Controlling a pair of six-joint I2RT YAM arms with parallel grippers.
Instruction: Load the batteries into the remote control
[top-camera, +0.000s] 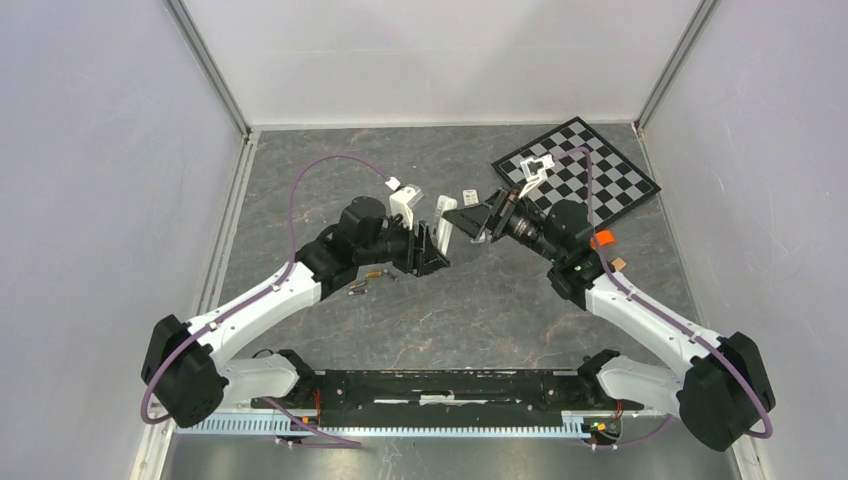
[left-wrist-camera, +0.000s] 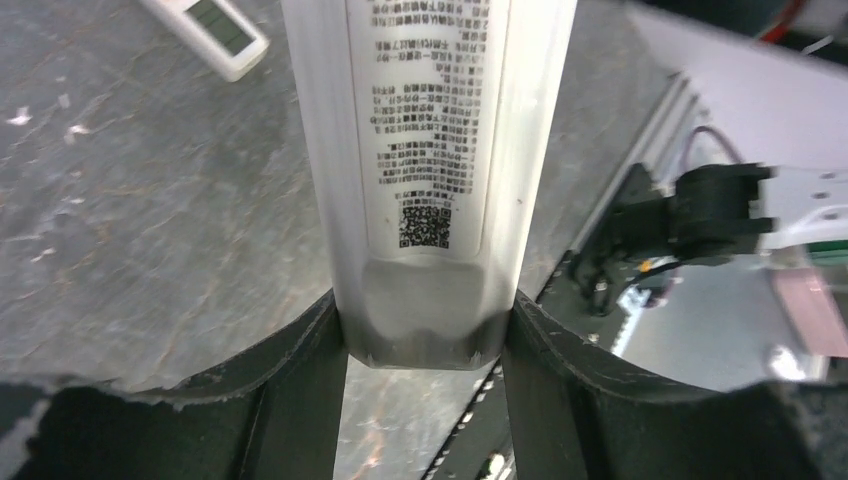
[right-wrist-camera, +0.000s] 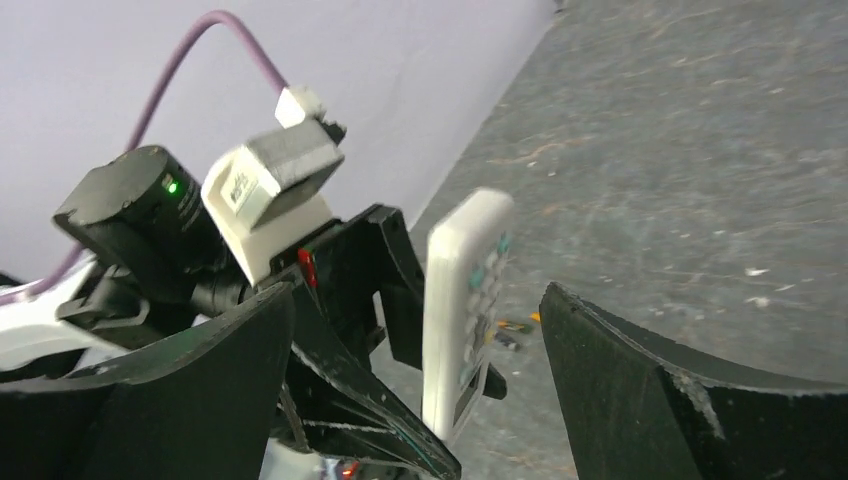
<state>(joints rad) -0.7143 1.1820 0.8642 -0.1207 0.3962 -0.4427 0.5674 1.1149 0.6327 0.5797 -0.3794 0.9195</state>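
Risks first: the remote control (left-wrist-camera: 425, 150) is standing upright in the left gripper (left-wrist-camera: 425, 322), which is pinching only its lower end, so a sideways nudge from the other arm could be levering it round or out of the hold. The grip is also sitting over the greyish panel at that end, likely the battery bay. If so, the fingers could be blocking access. Cannot tell whether the cover is on or off.

The batteries (top-camera: 372, 272) are lying on the table (top-camera: 420, 330) just beside the left wrist, apart from the remote control. Being small and round, they could be rolling off if clipped.

The left gripper is clamping the remote control across its width, label side facing the wrist camera. The right gripper (right-wrist-camera: 415, 305) is gaping wide, holding nothing and facing the remote control's button side without touching it. A second small white device with a green display (left-wrist-camera: 215, 30) is lying flat beyond
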